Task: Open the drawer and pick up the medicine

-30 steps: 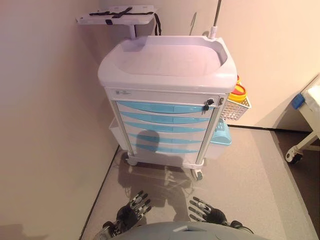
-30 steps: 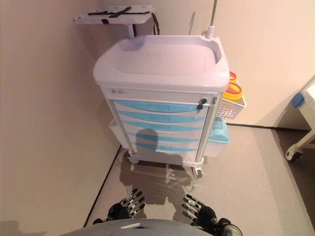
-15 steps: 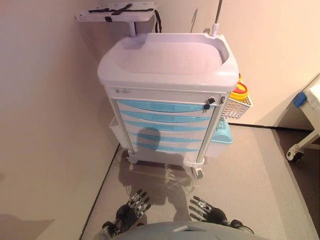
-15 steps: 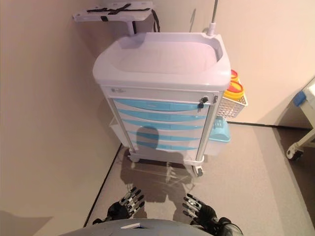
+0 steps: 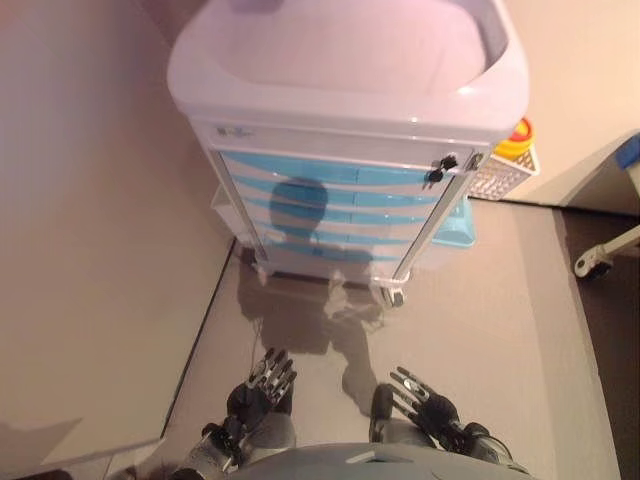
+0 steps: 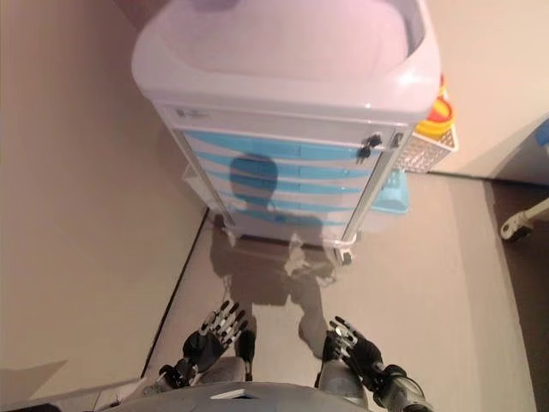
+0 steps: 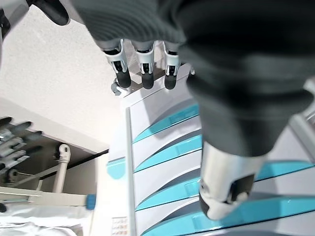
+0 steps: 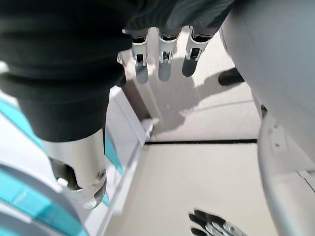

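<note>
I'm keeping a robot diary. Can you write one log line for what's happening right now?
stage: approach | cart: drawers all closed | left hand: open, low, empty | right hand: open, low, empty | medicine: not visible

A white medical cart [image 5: 345, 75] on castors stands on the floor in the corner against the wall, its moulded top rimmed like a shallow tray. Down its front runs a stack of drawers [image 5: 335, 215] with light blue fronts, every one pushed fully in and flush; the top drawer [image 5: 335, 173] sits just beneath a plain white panel, and a small dark lock with a key [image 5: 440, 168] is fixed at its right end. No medicine shows anywhere outside the closed drawers.
</note>
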Available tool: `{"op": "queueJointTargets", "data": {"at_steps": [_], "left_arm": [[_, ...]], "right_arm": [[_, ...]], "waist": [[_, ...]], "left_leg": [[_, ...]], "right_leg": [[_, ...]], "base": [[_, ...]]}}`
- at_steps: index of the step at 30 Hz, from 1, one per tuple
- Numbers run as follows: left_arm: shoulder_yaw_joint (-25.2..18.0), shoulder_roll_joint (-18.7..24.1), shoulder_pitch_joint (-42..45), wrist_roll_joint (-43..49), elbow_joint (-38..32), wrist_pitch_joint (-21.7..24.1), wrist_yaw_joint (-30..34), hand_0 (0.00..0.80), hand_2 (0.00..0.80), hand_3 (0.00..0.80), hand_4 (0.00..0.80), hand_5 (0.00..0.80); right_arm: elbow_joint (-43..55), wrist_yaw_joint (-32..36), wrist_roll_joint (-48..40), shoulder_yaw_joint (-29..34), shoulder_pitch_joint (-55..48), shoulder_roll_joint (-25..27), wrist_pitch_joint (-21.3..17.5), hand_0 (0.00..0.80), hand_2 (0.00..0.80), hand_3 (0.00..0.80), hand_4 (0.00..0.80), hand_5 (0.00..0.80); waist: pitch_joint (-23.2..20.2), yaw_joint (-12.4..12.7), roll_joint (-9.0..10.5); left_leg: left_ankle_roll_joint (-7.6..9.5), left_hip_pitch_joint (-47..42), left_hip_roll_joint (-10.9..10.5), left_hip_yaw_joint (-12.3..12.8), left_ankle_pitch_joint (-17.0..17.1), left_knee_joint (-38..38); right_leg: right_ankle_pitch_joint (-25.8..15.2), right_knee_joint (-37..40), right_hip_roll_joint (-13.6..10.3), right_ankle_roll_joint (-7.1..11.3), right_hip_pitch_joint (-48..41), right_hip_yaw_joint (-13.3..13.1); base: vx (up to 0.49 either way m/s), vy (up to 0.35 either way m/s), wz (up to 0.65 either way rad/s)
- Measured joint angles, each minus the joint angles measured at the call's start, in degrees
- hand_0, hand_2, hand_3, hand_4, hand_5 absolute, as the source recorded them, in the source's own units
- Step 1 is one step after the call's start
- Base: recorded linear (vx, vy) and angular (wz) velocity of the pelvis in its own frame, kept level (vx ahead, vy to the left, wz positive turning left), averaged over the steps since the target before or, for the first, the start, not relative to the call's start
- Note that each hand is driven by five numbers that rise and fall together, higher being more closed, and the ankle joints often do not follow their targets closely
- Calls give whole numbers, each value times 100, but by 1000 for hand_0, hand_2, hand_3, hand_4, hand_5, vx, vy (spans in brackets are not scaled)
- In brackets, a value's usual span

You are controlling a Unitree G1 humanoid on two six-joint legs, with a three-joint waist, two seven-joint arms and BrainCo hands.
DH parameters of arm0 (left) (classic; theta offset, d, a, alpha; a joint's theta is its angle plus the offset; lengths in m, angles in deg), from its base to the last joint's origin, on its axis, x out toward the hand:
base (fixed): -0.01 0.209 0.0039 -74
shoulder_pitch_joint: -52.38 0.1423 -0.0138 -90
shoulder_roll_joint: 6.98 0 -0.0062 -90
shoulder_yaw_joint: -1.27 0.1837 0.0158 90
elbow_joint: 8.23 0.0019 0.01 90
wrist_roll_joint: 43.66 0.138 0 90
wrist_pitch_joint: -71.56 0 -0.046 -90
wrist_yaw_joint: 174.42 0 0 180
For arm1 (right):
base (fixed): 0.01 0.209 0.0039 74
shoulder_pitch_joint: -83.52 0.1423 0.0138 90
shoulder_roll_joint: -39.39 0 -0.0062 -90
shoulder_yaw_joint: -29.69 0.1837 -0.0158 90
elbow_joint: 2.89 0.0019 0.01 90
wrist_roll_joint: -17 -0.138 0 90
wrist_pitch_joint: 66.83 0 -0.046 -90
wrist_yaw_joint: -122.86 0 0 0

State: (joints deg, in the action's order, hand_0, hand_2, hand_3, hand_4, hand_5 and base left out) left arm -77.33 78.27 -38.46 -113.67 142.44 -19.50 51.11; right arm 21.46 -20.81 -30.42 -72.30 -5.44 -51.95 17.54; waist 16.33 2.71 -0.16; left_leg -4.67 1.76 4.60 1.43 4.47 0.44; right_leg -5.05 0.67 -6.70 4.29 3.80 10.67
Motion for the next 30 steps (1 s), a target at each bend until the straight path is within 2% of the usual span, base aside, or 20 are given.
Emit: {"op": "queueJointTargets", "data": {"at_steps": [4,7,12,18,22,30], "left_arm": [[-6,-29,-327,-264,-351,1,14,0,0,0,0,0],[-11,-27,-649,-495,-433,7,3,0,0,0,0,0],[-49,9,-1152,-1042,-599,-2,-131,0,0,0,0,0],[-319,135,-1777,-1871,-654,-207,-371,0,0,0,0,0],[-471,416,-2292,-2356,-652,-387,-610,0,0,0,0,0],[-731,1182,-3311,-2974,-481,-561,-1269,0,0,0,0,0]], "right_arm": [[198,-117,-99,2,234,-2,-55,0,0,0,0,0],[364,-185,-138,-8,342,-24,-39,0,0,0,0,0],[424,-241,-312,0,489,9,-33,0,0,0,0,0],[595,-228,-321,-8,639,7,62,0,0,0,0,0],[624,-219,-322,-20,678,20,70,0,0,0,0,0],[625,-176,-378,-236,829,39,88,0,0,0,0,0]], "waist": [[429,-25,92],[693,-89,228],[953,-162,339],[1128,-397,462],[1214,-462,597],[1308,-698,781]], "left_leg": [[44,412,-60,5,-81,-344],[49,611,-64,9,-195,-650],[76,955,-57,58,-384,-1133],[121,1309,-39,106,-579,-1623],[95,1544,10,142,-724,-1913],[108,1834,156,206,-951,-2365]], "right_leg": [[100,-413,-82,9,443,-80],[147,-602,-100,3,603,-131],[189,-865,-89,7,888,-338],[180,-984,-44,27,1111,-568],[174,-1060,21,37,1273,-722],[116,-1069,159,5,1408,-847]], "base": [[-40,1,0],[-8,-6,-2],[-27,2,-8],[-42,-11,-6],[-41,-11,-7],[-19,-13,-10]]}}
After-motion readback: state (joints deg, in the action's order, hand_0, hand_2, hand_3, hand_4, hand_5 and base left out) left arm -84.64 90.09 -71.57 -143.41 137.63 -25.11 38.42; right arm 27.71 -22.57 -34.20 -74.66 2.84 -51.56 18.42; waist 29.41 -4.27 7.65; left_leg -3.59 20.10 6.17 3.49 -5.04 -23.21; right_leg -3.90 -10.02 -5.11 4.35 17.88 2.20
